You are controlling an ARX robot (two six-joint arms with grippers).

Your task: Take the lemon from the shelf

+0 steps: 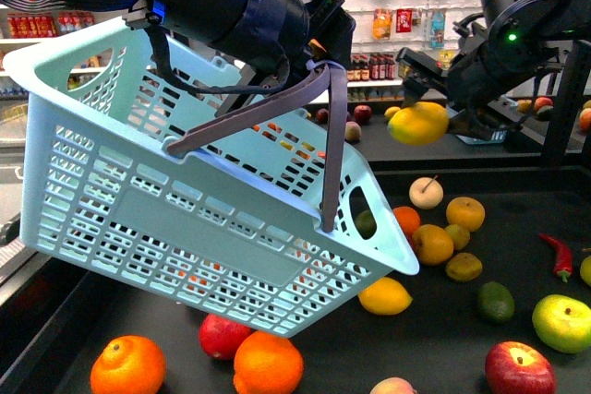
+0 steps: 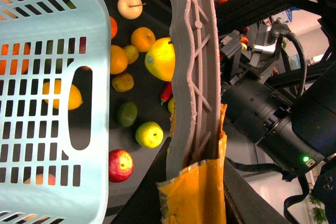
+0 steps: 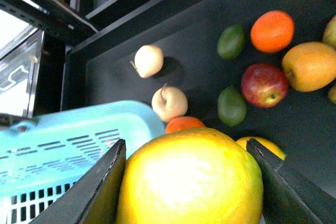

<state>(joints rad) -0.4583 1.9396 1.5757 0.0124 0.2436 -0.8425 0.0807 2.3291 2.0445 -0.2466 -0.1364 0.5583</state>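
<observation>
A: What do the fingers [image 3: 100, 192] of our right gripper [image 3: 190, 182] have?

B: They are clamped on the lemon [image 3: 189, 177], 1 dark finger on each side. In our right wrist view the yellow skin fills the whole gap between them.

A: And where is the lemon?

B: Off the shelf [image 1: 434, 339]. In our front view it hangs in the air in that gripper, above the far part of the black deck. It is near the lower end of the basket [image 1: 138, 182], and we see a gap between the 2.

A: And our left gripper [image 1: 309, 66]?

B: It is closed on the basket's grey handle [image 1: 334, 136]. In our left wrist view the handle runs down between its orange pads [image 2: 194, 198]. The light blue basket hangs from it, tilted, with 1 corner low over the fruit.

A: What lies on the deck?

B: A 2nd lemon [image 1: 385, 295] lies just below that low corner, and we cannot tell whether they touch. We see 2 oranges [image 1: 268, 364] at the near edge. Well apart to the right are a red apple [image 1: 520, 368], a green apple [image 1: 561, 322] and a red chilli [image 1: 558, 256]
</observation>
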